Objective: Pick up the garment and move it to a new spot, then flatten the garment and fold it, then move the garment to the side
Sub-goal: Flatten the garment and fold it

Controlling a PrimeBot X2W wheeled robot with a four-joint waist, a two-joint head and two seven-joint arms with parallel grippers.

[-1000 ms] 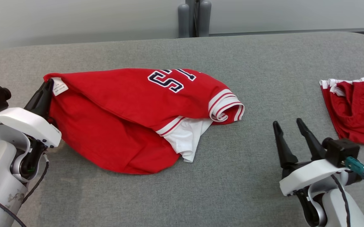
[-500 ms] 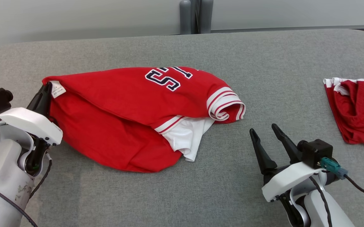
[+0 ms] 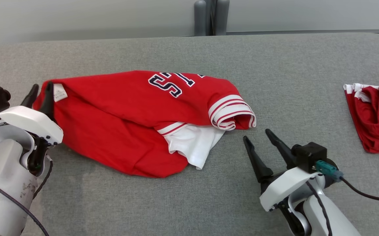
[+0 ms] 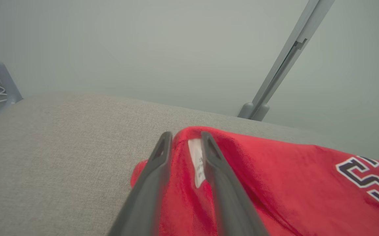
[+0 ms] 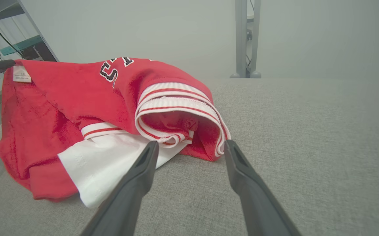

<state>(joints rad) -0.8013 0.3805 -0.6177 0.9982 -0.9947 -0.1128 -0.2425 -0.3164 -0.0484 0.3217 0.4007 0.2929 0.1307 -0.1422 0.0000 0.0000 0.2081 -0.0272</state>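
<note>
Cloth like this is soft and light; the red garment (image 3: pixel 110 127) will bend, sag and bunch up when it is lifted; it is not slippery, so a pinch should hold it. It lies in a lumpy heap on the grey table (image 3: pixel 291 72), a bit left of the middle, with a white part (image 3: pixel 196 147) poking out from under it at the front. Good spots to pinch look like the edges: the corner by the white label (image 3: pixel 59 92) on the left, and the striped cuff (image 3: pixel 232 113) on the right; a grab in the middle would likely just make a bigger lump.

The left gripper (image 3: pixel 42 86) is at the label corner; its two fingers stand a little apart, with a fold of red cloth and the label between them; they do not look pressed on it. The right gripper (image 3: pixel 256 134) is wide open and holds nothing; it points at the striped cuff, near it but not touching.

Big dark blue letters (image 3: pixel 169 83) with white edges sit on top of the garment; an S and what looks like a T can be read; the rest is hidden in the folds. The label has tiny print, too small to read; a second red garment (image 3: pixel 378 121) lies well apart at the right edge.
</note>
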